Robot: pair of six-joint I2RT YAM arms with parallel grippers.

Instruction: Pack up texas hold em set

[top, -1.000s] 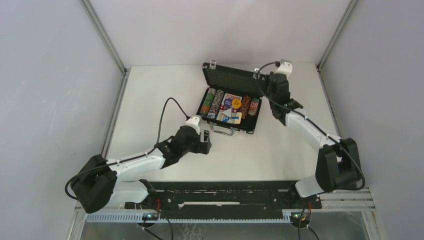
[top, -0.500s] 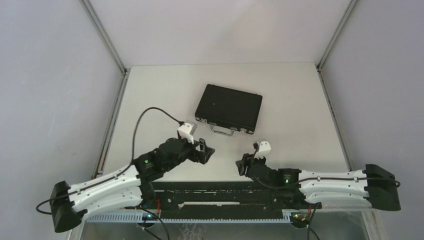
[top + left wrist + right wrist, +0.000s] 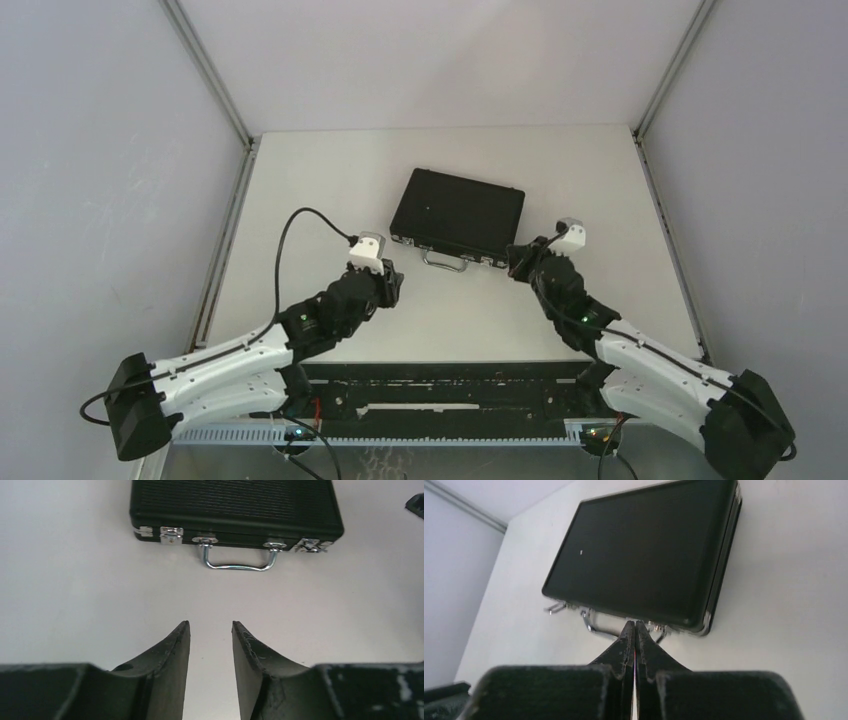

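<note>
The briefcase (image 3: 457, 215) lies shut on the desk (image 3: 300, 190), so packing looks done; I judge only latching may be left. It sits ahead of my left gripper (image 3: 210, 626), which gapes empty, and at the tips of my right gripper (image 3: 634, 626), pinched closed.

**Where the case and our two grippers lie**

We see the briefcase (image 3: 458, 215) lying shut on the table (image 3: 320, 200), around the middle. It is turned a little, so its left end sits farther back. Its handle (image 3: 239, 569) juts from the near edge between the left latch (image 3: 171, 534) and the right latch (image 3: 311, 545). Our left gripper (image 3: 210, 625) sits before the case, left of the handle and apart from it. Our right gripper (image 3: 634, 624) sits at the near edge toward the right corner, just beside the right latch.
</note>
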